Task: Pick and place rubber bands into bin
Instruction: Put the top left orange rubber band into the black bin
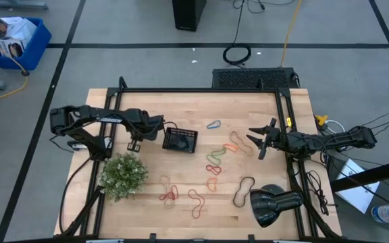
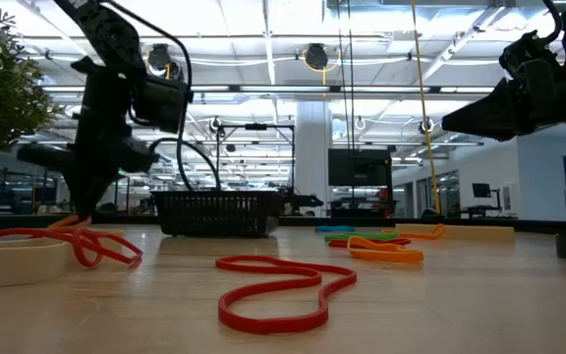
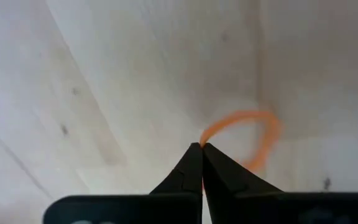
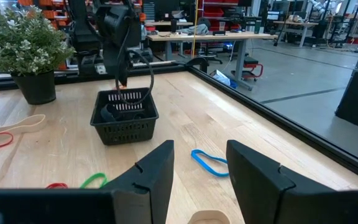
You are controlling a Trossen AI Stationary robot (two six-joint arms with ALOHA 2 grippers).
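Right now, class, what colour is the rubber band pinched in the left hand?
Orange. The rubber band shows best in the left wrist view, caught between the shut tips of the left hand.

Pale matt wood table point(image 1: 262, 202), black mesh bin point(image 4: 124, 118), smooth rubber bands point(image 2: 283, 293)

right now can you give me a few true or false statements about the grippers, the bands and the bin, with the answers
1. The left gripper is shut on an orange rubber band. True.
2. The right gripper is holding a blue rubber band. False: it is open and empty; the blue rubber band lies on the table ahead of it.
3. The bin stands between the two arms, nearer the left one. True.
4. Every rubber band is already in the bin. False: many lie on the table, such as the red rubber band.
5. The plant stands inside the bin. False: it stands on the table beside it.
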